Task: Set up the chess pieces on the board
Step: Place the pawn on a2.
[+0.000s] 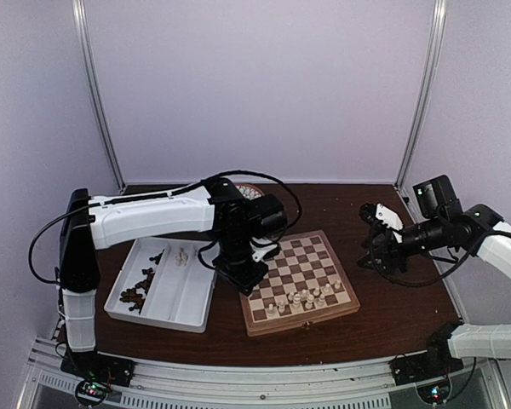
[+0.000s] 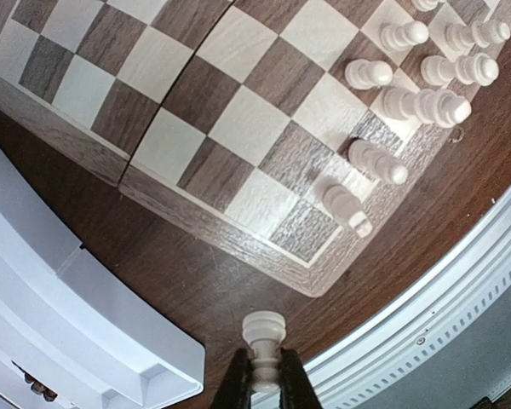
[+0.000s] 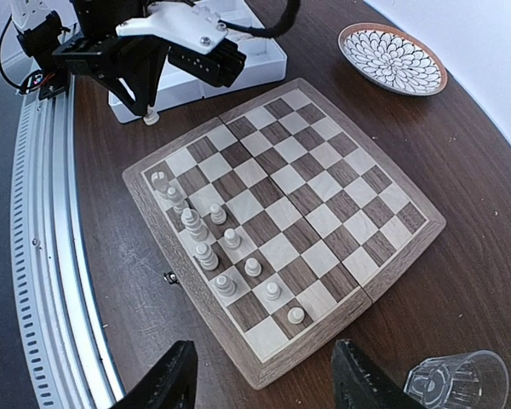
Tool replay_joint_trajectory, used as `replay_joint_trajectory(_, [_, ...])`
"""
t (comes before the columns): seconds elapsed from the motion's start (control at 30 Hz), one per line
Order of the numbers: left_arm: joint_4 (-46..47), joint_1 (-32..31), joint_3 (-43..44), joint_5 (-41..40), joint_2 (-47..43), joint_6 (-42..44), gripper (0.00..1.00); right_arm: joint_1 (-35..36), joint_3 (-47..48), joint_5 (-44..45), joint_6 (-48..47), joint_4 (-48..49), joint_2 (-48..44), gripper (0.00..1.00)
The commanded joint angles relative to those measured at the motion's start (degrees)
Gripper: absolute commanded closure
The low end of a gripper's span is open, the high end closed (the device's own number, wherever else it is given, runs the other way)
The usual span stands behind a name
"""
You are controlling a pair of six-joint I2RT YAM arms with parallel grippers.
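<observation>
My left gripper [image 2: 264, 365] is shut on a cream-white chess piece [image 2: 263, 331], whose wide end points down at the brown table between the white tray [image 2: 68, 315] and the board's near left corner. The same piece [image 3: 151, 117] shows under the left gripper [image 1: 241, 277] in the right wrist view. On the checkered board [image 1: 311, 254] [image 3: 324, 196] [image 2: 238, 119], several white pieces [image 3: 209, 247] [image 1: 302, 298] [image 2: 409, 94] stand in its two near rows. Dark pieces [image 1: 140, 290] lie in the tray. My right gripper [image 3: 268, 383] [image 1: 379, 247] hangs open and empty to the right of the board.
The three-compartment tray [image 1: 187, 298] sits left of the board. A round patterned plate [image 3: 392, 58] [image 1: 249, 191] lies behind the board. A clear glass [image 3: 456, 383] stands close to my right gripper's finger. A metal rail [image 3: 51, 256] runs along the table's near edge.
</observation>
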Motion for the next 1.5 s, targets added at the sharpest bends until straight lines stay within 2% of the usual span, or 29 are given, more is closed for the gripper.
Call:
replay_joint_trajectory(0.0, [-0.01, 0.19, 2.36, 1.09, 1.97, 1.54, 0.98, -0.86, -0.81, -0.61, -0.30, 1.68, -1.09, 0.43])
replay_joint_trajectory(0.53, [0.62, 0.36, 7.06, 3.02, 11.17, 3.04, 0.98, -1.62, -0.86, -0.78, -0.87, 1.39, -1.35, 0.42])
replay_joint_trajectory(1.33, [-0.89, 1.72, 8.97, 2.56, 15.02, 2.52, 0.98, -1.62, -0.86, -0.98, -1.56, 0.96, -1.20, 0.42])
replay_joint_trajectory(1.47, [-0.81, 1.68, 9.18, 3.49, 15.51, 2.52, 0.95, -1.62, -0.86, -1.13, -1.58, 0.95, -1.08, 0.42])
